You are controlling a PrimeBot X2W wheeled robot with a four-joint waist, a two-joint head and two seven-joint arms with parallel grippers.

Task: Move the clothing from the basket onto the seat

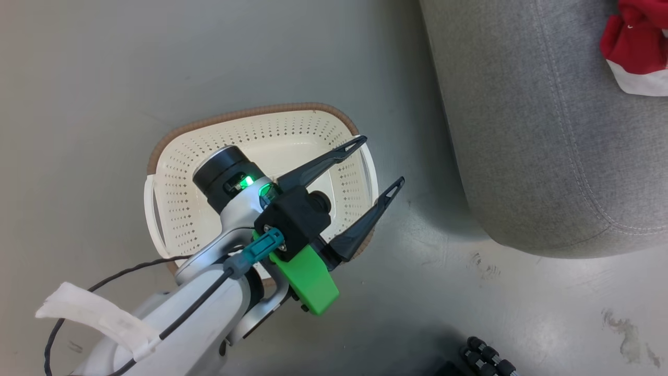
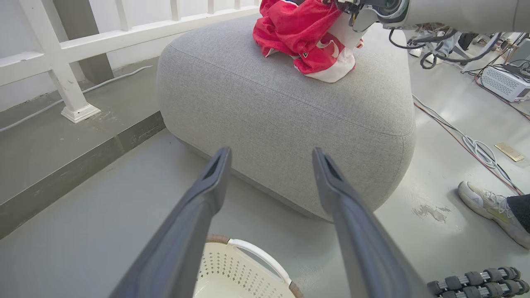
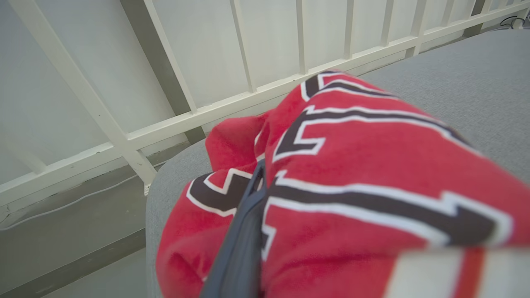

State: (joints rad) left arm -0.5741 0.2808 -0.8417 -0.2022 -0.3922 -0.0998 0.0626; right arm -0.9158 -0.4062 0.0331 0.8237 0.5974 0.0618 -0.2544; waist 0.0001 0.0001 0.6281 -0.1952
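Floor: plain grey floor (image 1: 104, 62) all round the seat (image 1: 522, 130); white railing (image 2: 62, 49) behind the seat's far side.
Seat: big grey cushion with rounded corners. It's your reference for everything below.
Basket: cream basket (image 1: 177, 203) on the floor just beside the seat's near corner, not touching it. The bottom you can see past the arm is bare, no red in it.
Clothing: red clothing (image 2: 298, 33) bunched in one heap on the seat's top, toward the railing side, well in from the near edge.
Left fingers: left fingers (image 1: 319, 166) spread wide, holding nothing, hanging over the basket and pointing at the seat's near flank.
Right fingers: right fingers (image 3: 242, 244) at the heap on the seat's top, pressed together on the cloth with black-and-white numerals. One finger shows; the other is under the fabric.
Key relation: the heap lies right at the right fingers, so the right arm is the near one. The left fingers are well apart from it, down off the seat's near side.
Long axis: can't call one, it's a crumpled lump.
Progress: looks nearly done to me; both reds seem to be up on the seat.
Next, my guess: you only need the right fingers to part and lift clear.
Risk: cloth draped over a finger may drag off the seat's top as you pull away.
Bystander: a shoe (image 2: 484, 203) on the floor near the seat, on the side away from the railing.
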